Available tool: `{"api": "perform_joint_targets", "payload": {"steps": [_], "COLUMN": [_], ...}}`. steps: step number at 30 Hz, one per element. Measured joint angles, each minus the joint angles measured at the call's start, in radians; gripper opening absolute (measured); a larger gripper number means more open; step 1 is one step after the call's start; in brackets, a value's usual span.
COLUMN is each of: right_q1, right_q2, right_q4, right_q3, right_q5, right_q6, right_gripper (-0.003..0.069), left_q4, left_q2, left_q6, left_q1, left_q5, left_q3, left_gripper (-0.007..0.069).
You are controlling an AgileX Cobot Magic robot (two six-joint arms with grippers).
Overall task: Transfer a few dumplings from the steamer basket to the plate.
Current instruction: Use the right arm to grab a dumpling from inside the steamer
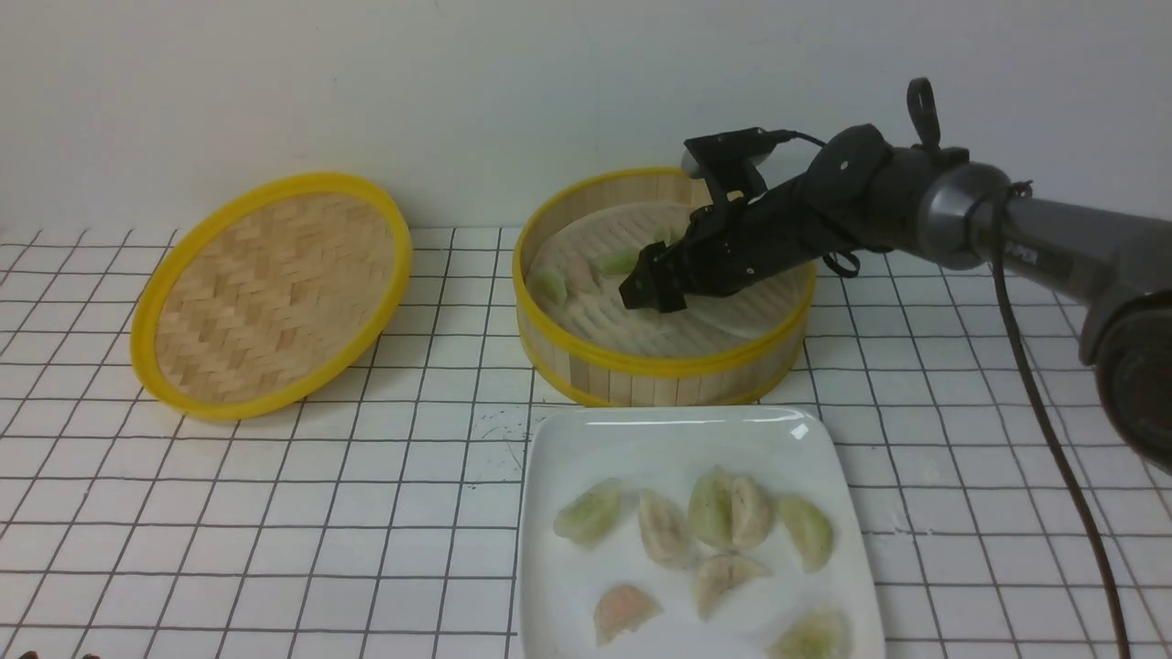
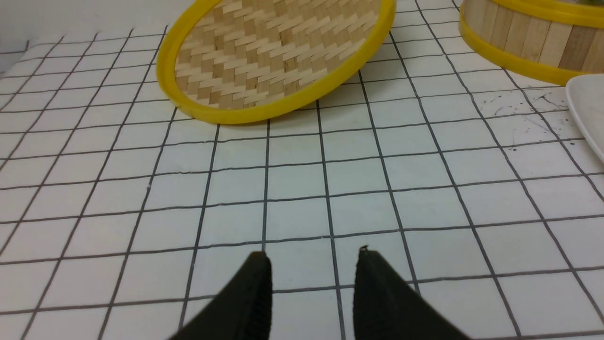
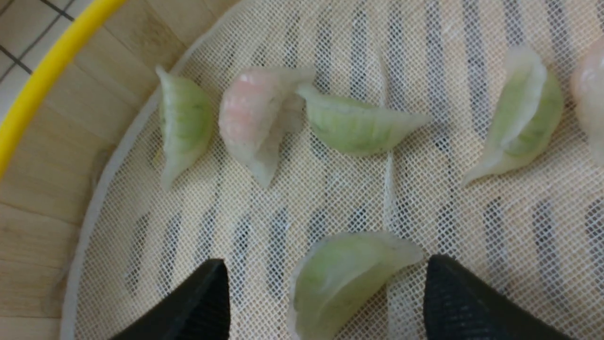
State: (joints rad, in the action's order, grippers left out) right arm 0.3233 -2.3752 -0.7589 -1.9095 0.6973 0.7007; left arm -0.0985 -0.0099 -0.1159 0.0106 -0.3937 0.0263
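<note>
The steamer basket (image 1: 659, 371) stands at the back centre, its mesh liner (image 3: 330, 198) holding several dumplings. My right gripper (image 3: 325, 269) reaches down into it, open, with a pale green dumpling (image 3: 339, 278) lying between its two fingers, untouched by either. In the front view that gripper (image 1: 652, 291) hangs over the basket's middle. More dumplings lie beyond: a green one (image 3: 184, 123), a pinkish one (image 3: 255, 118) and another green one (image 3: 358, 125). The white plate (image 1: 568, 439) in front of the basket carries several dumplings (image 1: 714, 508). My left gripper (image 2: 312, 257) is open over bare grid table.
The flat woven lid (image 1: 270, 293) with its yellow rim leans tilted at the back left. A black cable (image 1: 1053, 439) trails from the right arm down across the grid table. The basket's wall (image 2: 533, 38) and the plate's edge (image 2: 587, 108) show in the left wrist view.
</note>
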Motion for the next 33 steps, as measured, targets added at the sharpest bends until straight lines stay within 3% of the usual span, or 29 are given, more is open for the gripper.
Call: {"api": "perform_joint_targets", "payload": {"steps": [10, 23, 33], "right_q1": [0.0, 0.017, 0.017], "right_q2": [-0.01, -0.01, -0.028], "right_q4": [-0.002, -0.031, -0.008], "right_q3": [0.0, 0.0, -0.006], "right_q5": [-0.003, -0.008, -0.01], "right_q6": [0.018, 0.077, 0.081], "right_gripper": [0.0491, 0.0328, 0.0285], "left_q4": [0.0, 0.0, 0.0], "left_q2": [0.0, 0.0, 0.0], "left_q6": [0.0, 0.0, 0.0], "left_q1": [0.0, 0.0, 0.0], "left_q5": [0.0, 0.0, 0.0], "left_q3": [0.0, 0.0, 0.0], "left_gripper": [0.0225, 0.0225, 0.0225]}}
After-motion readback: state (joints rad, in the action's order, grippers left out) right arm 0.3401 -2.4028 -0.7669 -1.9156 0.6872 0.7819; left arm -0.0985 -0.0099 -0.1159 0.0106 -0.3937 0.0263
